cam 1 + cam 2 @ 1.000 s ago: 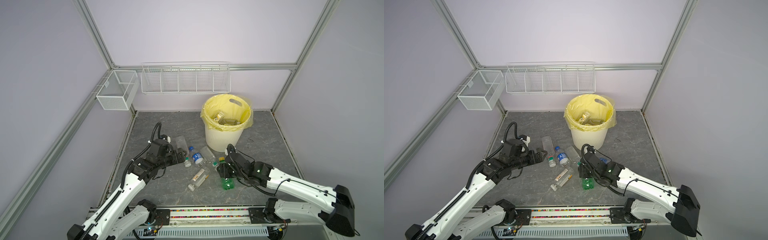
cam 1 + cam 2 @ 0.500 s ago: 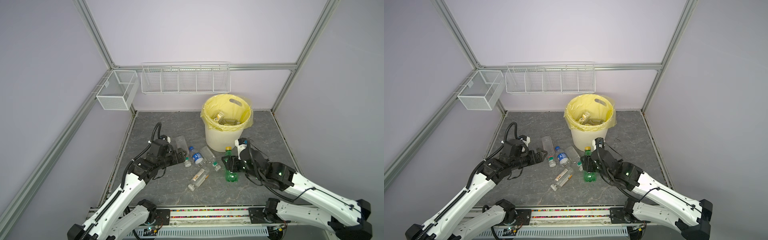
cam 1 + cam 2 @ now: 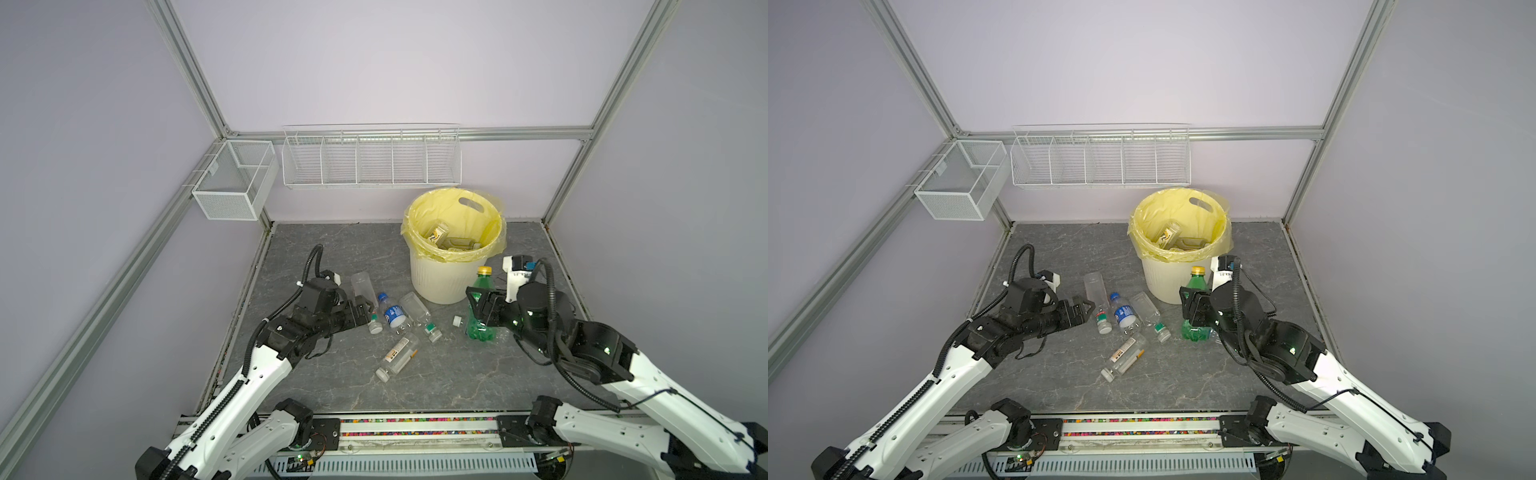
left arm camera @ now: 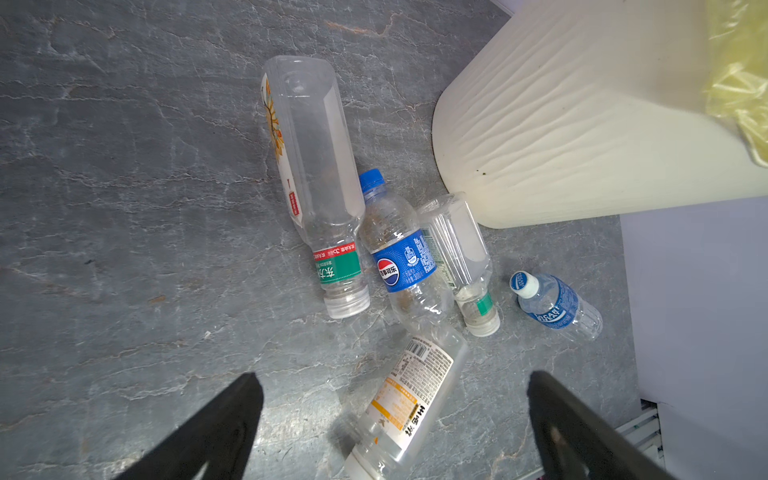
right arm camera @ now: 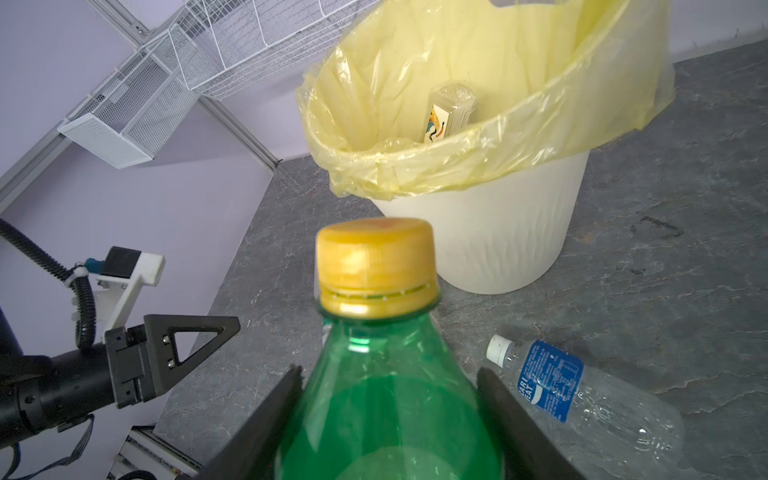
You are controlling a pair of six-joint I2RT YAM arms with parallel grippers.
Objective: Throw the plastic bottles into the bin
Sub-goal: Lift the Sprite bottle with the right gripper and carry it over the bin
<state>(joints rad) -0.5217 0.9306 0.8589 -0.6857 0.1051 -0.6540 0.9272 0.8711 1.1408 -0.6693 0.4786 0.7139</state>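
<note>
R arm reaches in low from the right. The right end effector (image 3: pixel 478 305) is clamped on the upright green plastic bottle w/ yellow cap (image 5: pixel 386 395), just beside the cream-white ribbed plastic bin (image 3: pixel 440 282) (yellow liner). L arm is stretched low over the grey counter (image 3: pixel 332 374). The left end effector (image 3: pixel 365 306) is spread wide and holds nothing. Nearby lie the clear blue-label Pepsi bottle (image 4: pixel 401 266), marked "百事可乐", and a small white-capped bottle (image 4: pixel 552 305) reading "CARI".

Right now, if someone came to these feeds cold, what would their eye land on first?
The green bottle with its yellow cap, gripped upright in the right tool just in front of the bin, whose bright yellow liner stands out at the back of the grey floor. Next, the clear bottles lying scattered between the arms, with the left tool open beside them.
</note>
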